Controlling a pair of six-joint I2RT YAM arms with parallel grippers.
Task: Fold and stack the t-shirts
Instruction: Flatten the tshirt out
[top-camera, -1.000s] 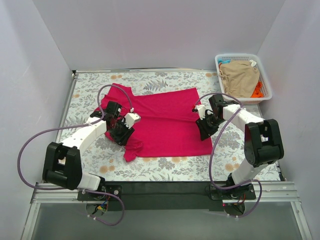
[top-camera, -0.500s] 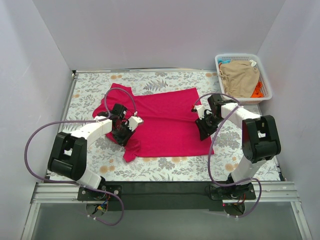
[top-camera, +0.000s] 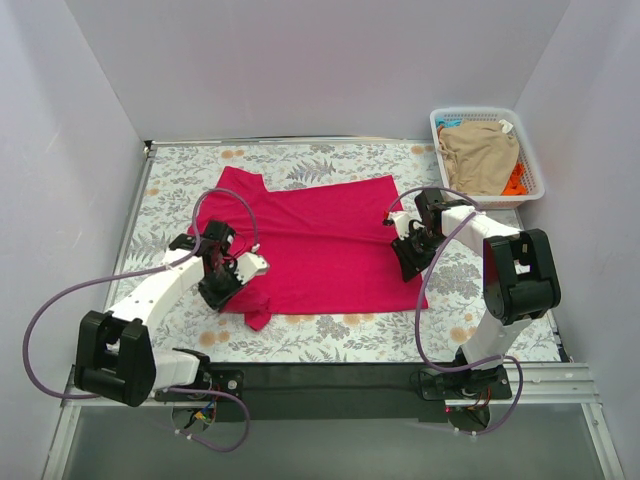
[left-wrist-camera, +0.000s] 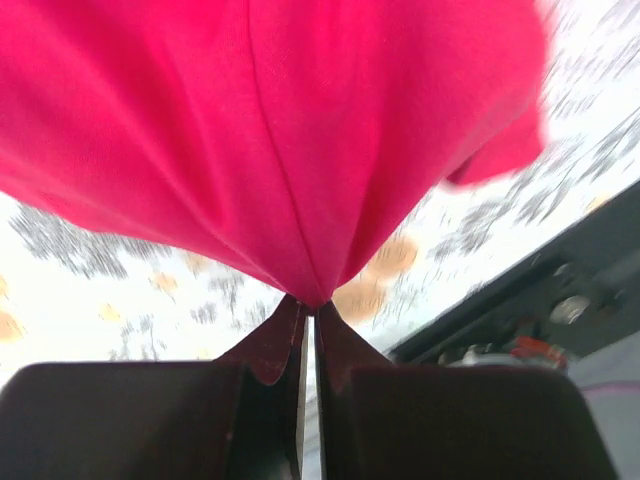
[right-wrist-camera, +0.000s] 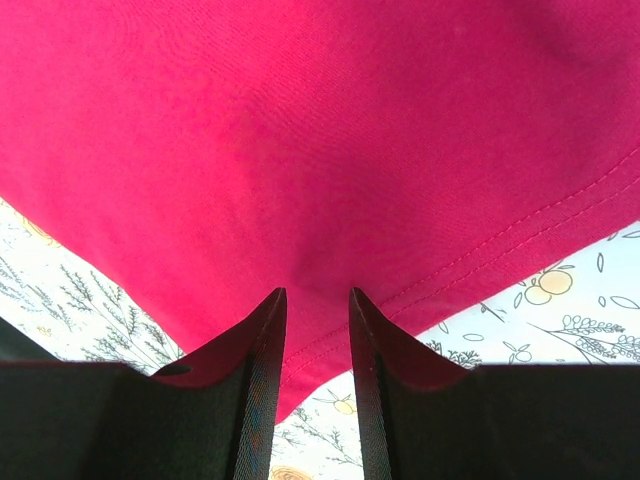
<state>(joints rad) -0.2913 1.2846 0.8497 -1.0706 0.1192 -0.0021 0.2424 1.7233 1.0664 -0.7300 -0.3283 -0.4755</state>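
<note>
While the left gripper (left-wrist-camera: 308, 312) pinches the crimson t-shirt (top-camera: 320, 240), lying lengthwise left-to-right, the right gripper (right-wrist-camera: 315, 296) stands parted.

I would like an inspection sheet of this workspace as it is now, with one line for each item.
Surface: table with floral cover, flat.
Job's things: crimson-pink t-shirt spread on the table, not yet folded; tan-beige t-shirt and orange t-shirt in the white basket.
Clutter: nothing seen besides that basket.
Tools: left tool shut on the crimson-pink t-shirt, cloth pulled into a peak; right tool open, the shirt's right edge in the gap.
Cables: purple cables loop beside both arms.
Surroundings: plain white walls on three sides.
</note>
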